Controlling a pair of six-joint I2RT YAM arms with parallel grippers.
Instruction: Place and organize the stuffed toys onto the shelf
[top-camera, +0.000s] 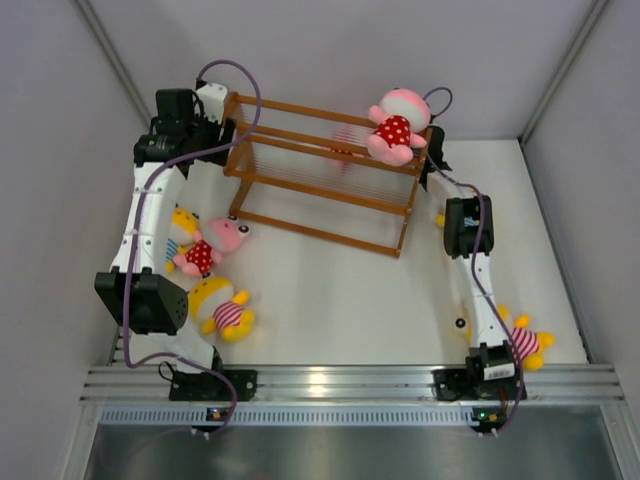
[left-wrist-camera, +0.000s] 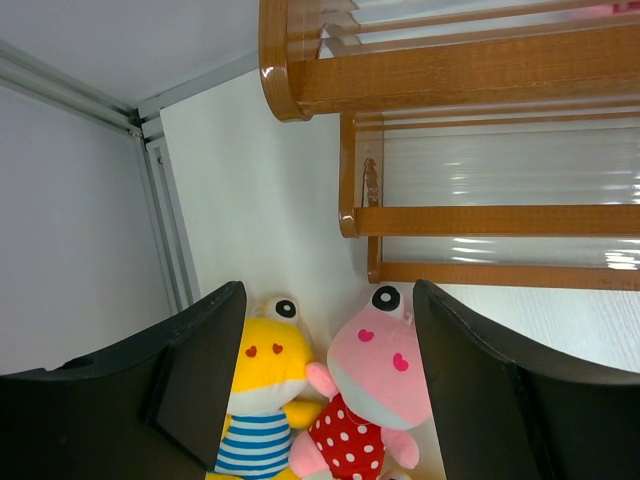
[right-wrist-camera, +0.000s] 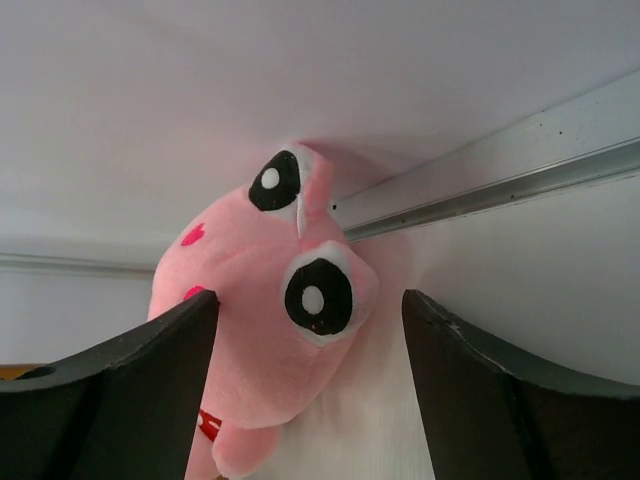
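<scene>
The orange-brown shelf stands at the back of the table; its left end shows in the left wrist view. A pink toy in a red dotted outfit sits on the right end of the top tier. My right gripper is open just behind it, and another pink toy's head lies between the fingers, close to the left one. My left gripper is open and empty, high by the shelf's left end. Far below it on the table lie a yellow blue-striped toy and a pink toy.
A yellow red-striped toy lies near the left arm's base. Another yellow red-striped toy lies by the right arm's base. A red blur shows through the shelf rails. White walls close in the table on three sides.
</scene>
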